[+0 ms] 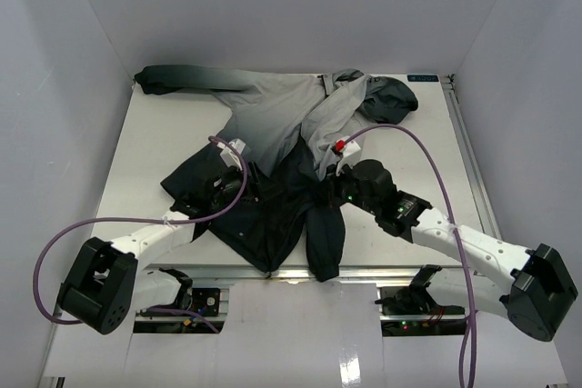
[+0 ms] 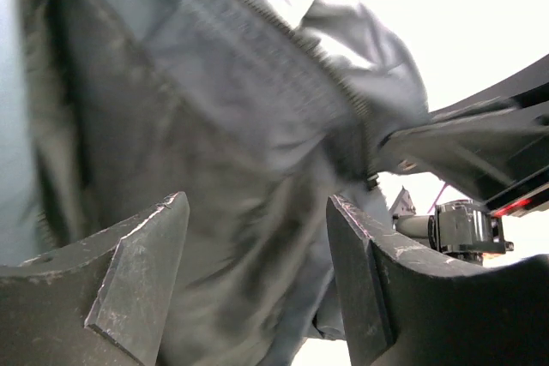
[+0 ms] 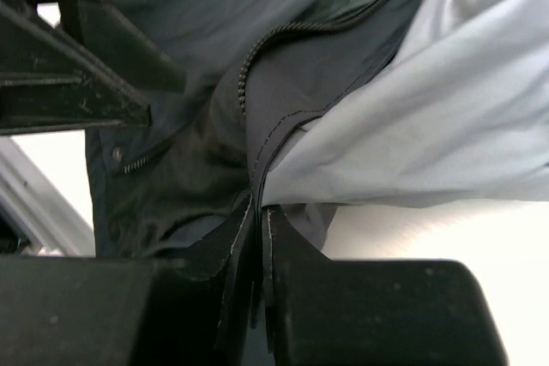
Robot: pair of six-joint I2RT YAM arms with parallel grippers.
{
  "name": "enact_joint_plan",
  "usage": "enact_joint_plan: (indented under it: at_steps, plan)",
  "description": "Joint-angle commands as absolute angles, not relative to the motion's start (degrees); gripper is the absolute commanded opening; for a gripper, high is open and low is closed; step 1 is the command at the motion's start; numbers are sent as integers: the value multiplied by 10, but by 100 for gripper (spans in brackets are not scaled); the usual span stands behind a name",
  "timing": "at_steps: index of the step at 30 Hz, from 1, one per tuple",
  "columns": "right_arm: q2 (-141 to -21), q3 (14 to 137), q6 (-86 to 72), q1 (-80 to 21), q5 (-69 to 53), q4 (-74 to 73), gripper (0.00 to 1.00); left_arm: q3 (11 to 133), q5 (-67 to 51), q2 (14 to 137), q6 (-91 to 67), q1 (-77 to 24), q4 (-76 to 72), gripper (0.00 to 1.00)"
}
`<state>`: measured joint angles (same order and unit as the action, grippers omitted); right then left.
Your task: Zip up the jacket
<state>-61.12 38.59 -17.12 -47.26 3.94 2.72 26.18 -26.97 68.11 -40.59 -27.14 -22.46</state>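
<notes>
- Top view: the jacket [image 1: 273, 120] lies spread on the white surface [image 1: 155, 143]. Its hood [image 1: 386, 97] is at the far right, one sleeve [image 1: 182, 79] stretches to the far left, and the dark hem is toward the near edge. The left hand [image 1: 238, 186] is over the dark lower fabric. The right hand [image 1: 336, 190] is near it, at the other side of the front.
- Left wrist view: the left hand [image 2: 257, 212] has its fingers [image 2: 141, 263] spread wide, clasping nothing. Dark jacket [image 2: 214, 152] fabric fills the space beyond them, with zipper teeth [image 2: 283, 49] running diagonally across it.
- Right wrist view: the right hand [image 3: 257, 212] has its fingers [image 3: 300, 255] pressed together, pinching a dark stitched edge of the jacket [image 3: 283, 117]. Zipper teeth [image 3: 257, 49] curve just above the pinch. A light grey panel lies to the right on the surface [image 3: 429, 237].
</notes>
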Motion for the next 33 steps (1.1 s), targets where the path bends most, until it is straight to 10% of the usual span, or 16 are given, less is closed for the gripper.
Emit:
enact_joint_plan:
  at_steps: [1, 30, 33]
  plan:
    - [-651, 419, -179, -520, 54, 78, 20, 243, -313, 668, -399, -273, -289, 76]
    - [-697, 365, -225, -592, 48, 226, 9, 261, -371, 763, -405, -298, -332, 76]
    - [-694, 359, -228, -596, 46, 235, 8, 262, -376, 767, -407, -298, -334, 65]
